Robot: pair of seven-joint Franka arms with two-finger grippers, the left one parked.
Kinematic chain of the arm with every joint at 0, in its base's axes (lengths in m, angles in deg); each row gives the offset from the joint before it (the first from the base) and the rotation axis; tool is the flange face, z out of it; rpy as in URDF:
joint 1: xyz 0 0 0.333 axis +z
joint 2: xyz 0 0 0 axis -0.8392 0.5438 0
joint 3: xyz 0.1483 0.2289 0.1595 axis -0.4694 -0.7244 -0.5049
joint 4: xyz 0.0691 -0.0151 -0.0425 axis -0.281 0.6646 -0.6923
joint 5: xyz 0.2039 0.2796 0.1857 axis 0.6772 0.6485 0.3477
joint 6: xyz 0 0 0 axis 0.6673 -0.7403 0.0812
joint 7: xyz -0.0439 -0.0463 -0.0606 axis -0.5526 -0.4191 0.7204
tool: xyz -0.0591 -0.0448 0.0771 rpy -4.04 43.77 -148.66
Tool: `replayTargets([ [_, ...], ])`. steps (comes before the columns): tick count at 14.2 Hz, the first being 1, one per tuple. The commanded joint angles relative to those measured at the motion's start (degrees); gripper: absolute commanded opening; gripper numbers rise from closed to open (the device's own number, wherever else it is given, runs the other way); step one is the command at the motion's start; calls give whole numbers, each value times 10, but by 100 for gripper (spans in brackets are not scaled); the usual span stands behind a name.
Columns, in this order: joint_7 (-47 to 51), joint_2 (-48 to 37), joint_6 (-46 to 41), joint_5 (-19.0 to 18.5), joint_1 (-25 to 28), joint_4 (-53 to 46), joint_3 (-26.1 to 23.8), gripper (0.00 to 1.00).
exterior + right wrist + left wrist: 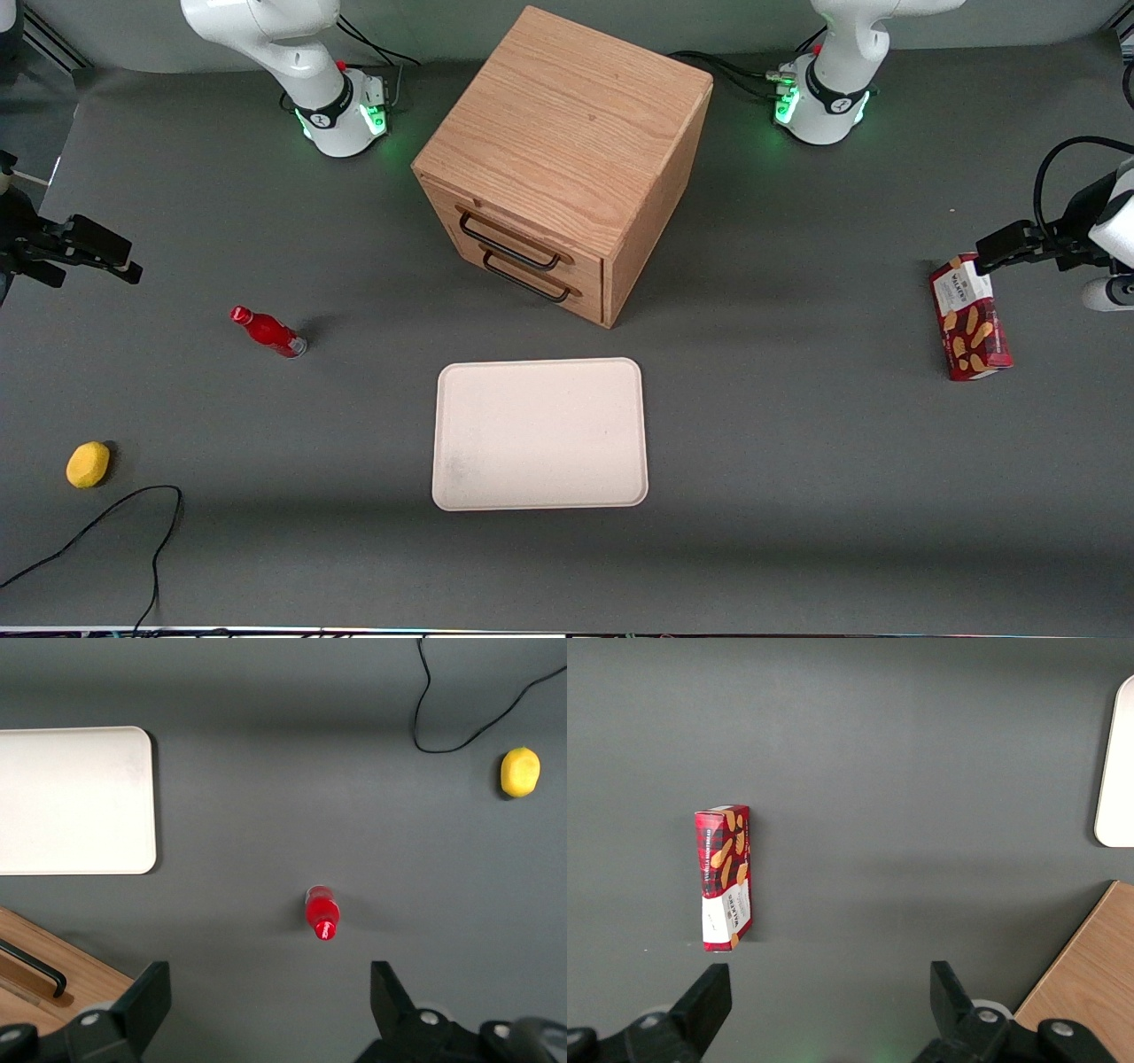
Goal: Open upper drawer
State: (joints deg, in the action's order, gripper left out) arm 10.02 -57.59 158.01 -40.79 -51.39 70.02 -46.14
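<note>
Tray: one, bare, nearest the front camera.
Lemon: one, beside a black cable.
Bottle: one, red, standing.
Box: one, red, label unreadable.
Gripper: fingers wide, holding nothing, above the bottle.
Upper drawer: closed, in the cabinet, above a second drawer.
</note>
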Motion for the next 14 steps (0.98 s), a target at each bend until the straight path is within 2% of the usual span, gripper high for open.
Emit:
replayTargets([
  [1, -9, -2, 10, -4, 5, 0, 1, 100],
  [7, -8, 1, 19, 2, 0, 1, -5, 100],
  [14, -9, 2, 27, 1, -39, 1, -71, 100],
])
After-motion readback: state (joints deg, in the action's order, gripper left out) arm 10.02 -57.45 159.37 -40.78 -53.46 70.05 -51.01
